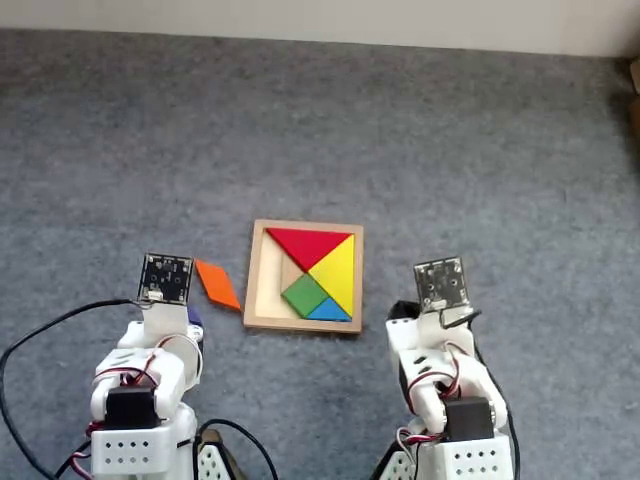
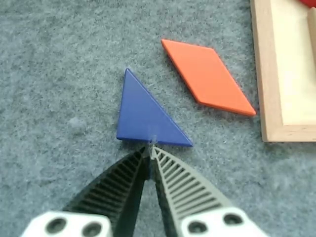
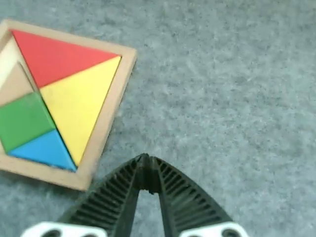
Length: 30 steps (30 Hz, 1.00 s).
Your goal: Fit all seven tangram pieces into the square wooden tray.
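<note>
The square wooden tray (image 1: 257, 300) lies between the two arms. It holds a red triangle (image 1: 300, 245), a yellow triangle (image 1: 338, 275), a green square (image 1: 302, 293), a light blue triangle (image 1: 328, 311) and a tan triangle (image 3: 15, 81). An orange parallelogram (image 2: 207, 76) lies flat on the carpet just left of the tray. A dark blue triangle (image 2: 145, 116) lies beside it. My left gripper (image 2: 149, 148) is shut, its tips at a short edge of that triangle. My right gripper (image 3: 146, 165) is shut over bare carpet, right of the tray's rim (image 3: 106, 133).
Grey carpet (image 1: 450, 150) covers the whole work surface, with open room beyond the tray and on both sides. A black cable (image 1: 40, 335) curves across the carpet at the left arm's base.
</note>
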Each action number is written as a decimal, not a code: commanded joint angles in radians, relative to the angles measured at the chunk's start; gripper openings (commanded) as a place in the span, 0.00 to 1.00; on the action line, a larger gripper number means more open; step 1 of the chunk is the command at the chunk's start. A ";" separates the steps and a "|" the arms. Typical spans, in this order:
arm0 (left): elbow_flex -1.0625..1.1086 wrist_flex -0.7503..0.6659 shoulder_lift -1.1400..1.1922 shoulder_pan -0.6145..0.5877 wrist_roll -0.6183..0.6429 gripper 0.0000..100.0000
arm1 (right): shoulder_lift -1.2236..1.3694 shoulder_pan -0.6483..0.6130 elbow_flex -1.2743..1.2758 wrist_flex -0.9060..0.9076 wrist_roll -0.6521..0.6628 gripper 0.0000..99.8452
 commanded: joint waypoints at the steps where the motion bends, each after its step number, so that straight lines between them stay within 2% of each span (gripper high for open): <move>1: 0.021 0.003 -0.001 -0.010 0.009 0.03 | -0.018 0.012 0.150 0.122 -0.003 0.01; 8: 0.021 0.003 -0.001 -0.010 0.009 0.03 | -0.018 0.013 0.150 0.229 -0.003 0.01; 30: 0.021 0.003 -0.001 -0.005 0.009 0.03 | -0.018 0.008 0.150 0.226 -0.003 0.01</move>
